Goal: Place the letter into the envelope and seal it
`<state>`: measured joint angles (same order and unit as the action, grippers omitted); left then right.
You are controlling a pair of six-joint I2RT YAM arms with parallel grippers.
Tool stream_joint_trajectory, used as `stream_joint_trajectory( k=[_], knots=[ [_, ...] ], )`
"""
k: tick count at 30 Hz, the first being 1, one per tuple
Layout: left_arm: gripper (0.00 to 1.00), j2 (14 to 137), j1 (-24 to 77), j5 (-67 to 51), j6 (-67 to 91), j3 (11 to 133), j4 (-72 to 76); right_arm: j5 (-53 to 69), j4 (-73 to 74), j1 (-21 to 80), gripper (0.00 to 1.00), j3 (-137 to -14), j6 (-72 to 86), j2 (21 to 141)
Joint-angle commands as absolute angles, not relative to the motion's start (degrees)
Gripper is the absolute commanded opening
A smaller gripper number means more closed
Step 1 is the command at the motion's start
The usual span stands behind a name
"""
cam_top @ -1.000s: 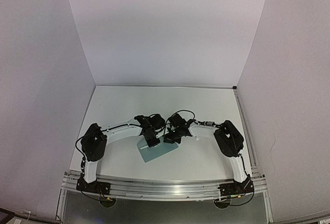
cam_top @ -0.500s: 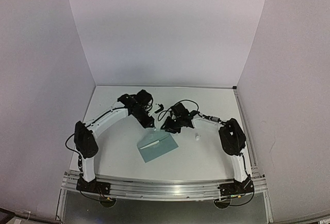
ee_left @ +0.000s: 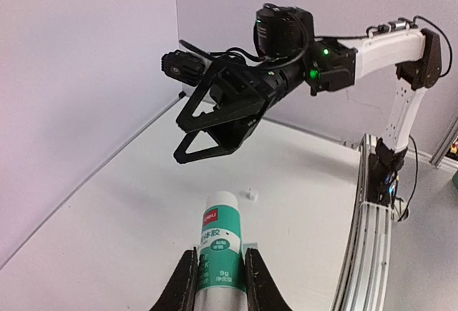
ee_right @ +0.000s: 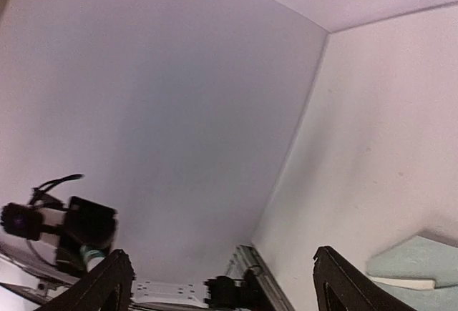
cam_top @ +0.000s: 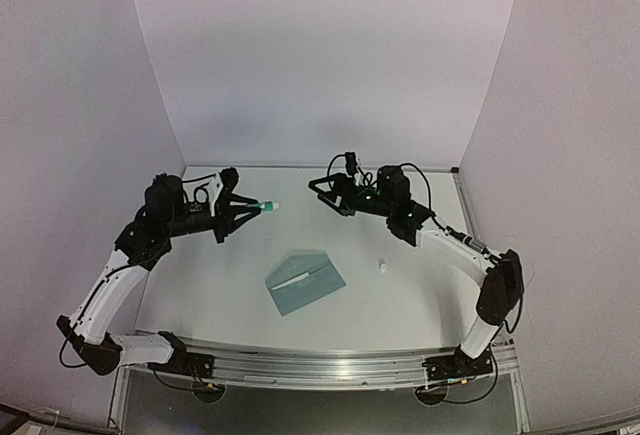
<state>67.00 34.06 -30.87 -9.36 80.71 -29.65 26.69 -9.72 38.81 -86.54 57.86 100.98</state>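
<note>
Both arms are now raised and drawn apart off the envelope (cam_top: 312, 287), which lies below and between the grippers, letter (cam_top: 293, 280) edge showing. Left gripper (ee_left: 218, 277) is clamped on a glue stick (ee_left: 219, 236); right gripper (cam_top: 326, 195) is spread, facing its tip. Stick should be held steady for a centred pinch.

Glue stick (ee_left: 218, 247) label: small red logo, Chinese characters "固体胶", "9g" beneath; finer print illegible.

Overhead — wrist views face each other.
</note>
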Motion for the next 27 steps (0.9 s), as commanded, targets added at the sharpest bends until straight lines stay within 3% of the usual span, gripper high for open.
stream_joint_trajectory(
  k=[1, 8, 16, 24, 27],
  knots=[
    [0.00, 68.5, 33.8, -33.1, -1.7, 77.0, -12.3, 31.5, -33.5, 41.7, 0.86, -83.0, 65.7, 99.4],
    [0.00, 68.3, 34.0, -33.2, 2.1, 74.7, -5.7, 33.3, -34.2, 47.6, 0.85, -90.4, 64.0, 103.1],
    [0.00, 67.8, 34.4, -34.5, 2.8, 73.1, -2.0, 32.9, -34.3, 48.5, 0.76, -93.6, 66.4, 106.9],
    [0.00, 68.4, 35.5, -33.2, 2.4, 72.6, -1.5, 34.7, -34.3, 48.6, 0.42, -99.3, 67.4, 110.0],
    [0.00, 68.8, 36.1, -31.0, 1.5, 72.6, -0.9, 35.1, -34.4, 48.6, 0.36, -99.9, 68.1, 110.6]
  ],
)
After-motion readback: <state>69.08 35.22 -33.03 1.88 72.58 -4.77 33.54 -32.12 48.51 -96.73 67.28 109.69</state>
